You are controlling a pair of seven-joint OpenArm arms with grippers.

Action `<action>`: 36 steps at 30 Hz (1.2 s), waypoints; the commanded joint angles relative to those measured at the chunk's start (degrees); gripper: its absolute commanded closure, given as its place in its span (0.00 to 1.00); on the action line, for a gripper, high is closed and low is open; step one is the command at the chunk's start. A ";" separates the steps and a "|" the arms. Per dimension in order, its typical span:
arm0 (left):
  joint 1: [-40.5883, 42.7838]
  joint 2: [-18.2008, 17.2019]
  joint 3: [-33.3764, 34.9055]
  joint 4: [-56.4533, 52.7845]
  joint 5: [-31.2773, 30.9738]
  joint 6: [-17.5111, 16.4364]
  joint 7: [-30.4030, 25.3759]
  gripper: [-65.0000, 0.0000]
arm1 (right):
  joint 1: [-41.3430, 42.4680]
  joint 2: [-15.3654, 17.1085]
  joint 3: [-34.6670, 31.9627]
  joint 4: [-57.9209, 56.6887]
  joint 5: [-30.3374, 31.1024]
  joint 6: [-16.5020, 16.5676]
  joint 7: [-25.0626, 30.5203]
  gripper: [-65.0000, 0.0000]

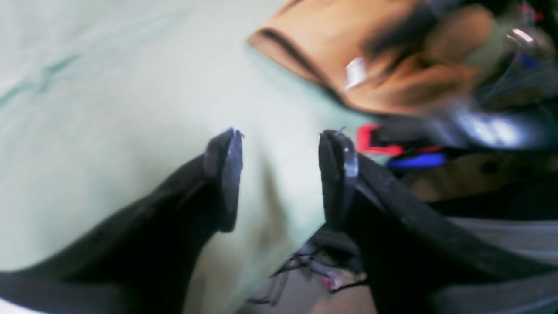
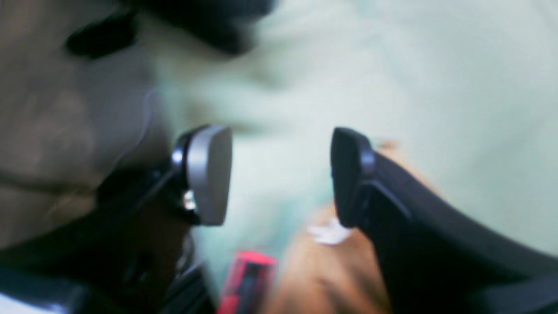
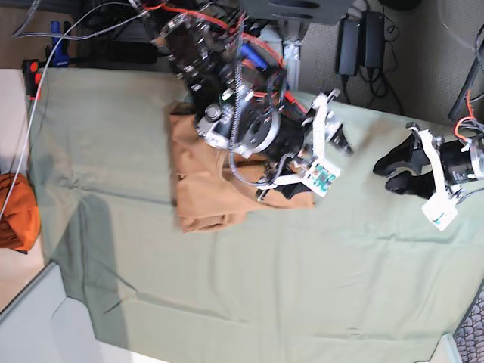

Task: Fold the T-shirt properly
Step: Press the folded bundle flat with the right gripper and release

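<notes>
The T-shirt (image 3: 204,185) lies as a rumpled tan-orange heap on the far middle of the table. It shows blurred at the top right of the left wrist view (image 1: 348,56) and at the bottom of the right wrist view (image 2: 327,274). My right gripper (image 3: 336,144) (image 2: 279,139) is open and empty, just off the shirt's right edge, over the green cloth. My left gripper (image 3: 386,174) (image 1: 283,135) is open and empty, further right, apart from the shirt.
The pale sage-green table cloth (image 3: 302,287) covers the table. A bright orange cloth bundle (image 3: 15,212) sits off the cloth's left edge. Cables and power adapters (image 3: 355,34) lie behind the table. The right arm's body (image 3: 242,128) hangs over the shirt's far part.
</notes>
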State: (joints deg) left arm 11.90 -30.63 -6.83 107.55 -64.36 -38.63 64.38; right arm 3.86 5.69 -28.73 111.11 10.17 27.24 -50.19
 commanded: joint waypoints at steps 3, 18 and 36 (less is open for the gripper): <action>-0.44 -0.83 0.85 1.14 -3.85 -1.37 0.07 0.71 | 3.04 -0.15 7.98 1.07 0.31 6.38 2.03 0.82; -7.32 6.99 35.47 7.58 21.79 -1.37 -11.30 1.00 | 19.04 0.00 34.97 -26.32 6.32 6.45 9.94 1.00; -14.99 16.61 51.12 -9.29 45.40 -1.37 -22.82 1.00 | 32.48 0.02 26.25 -54.40 1.20 6.60 10.58 1.00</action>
State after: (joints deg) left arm -2.70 -14.26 44.38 97.38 -18.28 -39.51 42.76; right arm 34.48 5.56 -2.74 56.03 10.87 27.24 -40.56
